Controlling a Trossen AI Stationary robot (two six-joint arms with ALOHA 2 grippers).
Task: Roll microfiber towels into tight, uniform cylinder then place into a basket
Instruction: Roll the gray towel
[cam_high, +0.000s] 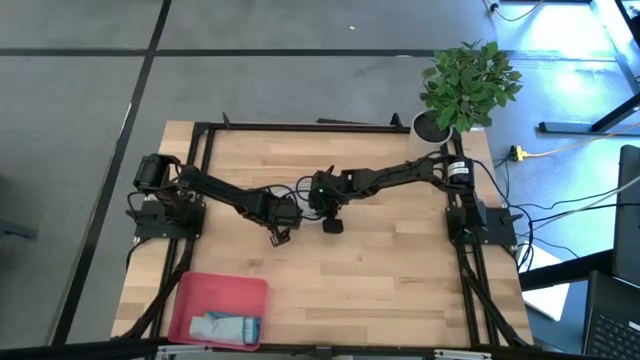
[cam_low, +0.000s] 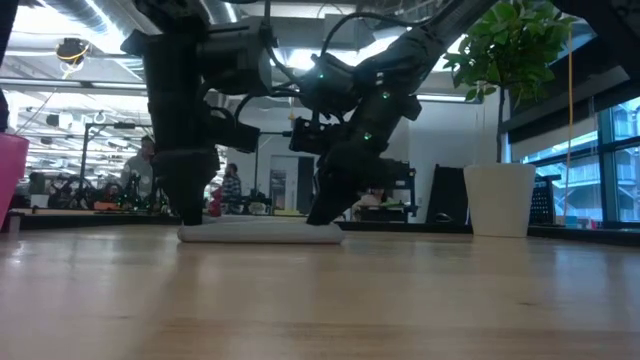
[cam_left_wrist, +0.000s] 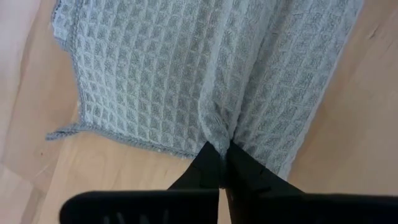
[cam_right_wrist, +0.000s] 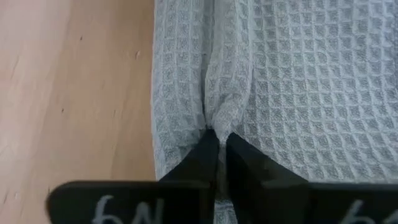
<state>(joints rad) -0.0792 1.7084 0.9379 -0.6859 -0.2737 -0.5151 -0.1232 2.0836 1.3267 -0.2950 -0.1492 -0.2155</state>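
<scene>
Pinching a raised fold of light grey waffle-weave microfiber towel (cam_left_wrist: 186, 81), left end effector (cam_left_wrist: 221, 158) clamped together on the cloth. Gripping the same towel's fold likewise, right end effector (cam_right_wrist: 217, 146), fingers nearly together. Spread flat mid-tabletop (cam_high: 400, 270) under both. Resting near the front-left corner, shallow pink-red plastic basket (cam_high: 225, 292) with a rolled pale blue-teal towel (cam_high: 226, 327) inside.

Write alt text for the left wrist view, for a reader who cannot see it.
The left pincer, shut, pinches a raised fold of a light grey waffle-weave towel lying on the pale wooden table. One stitched towel edge and corner show beside the fingers.
</scene>
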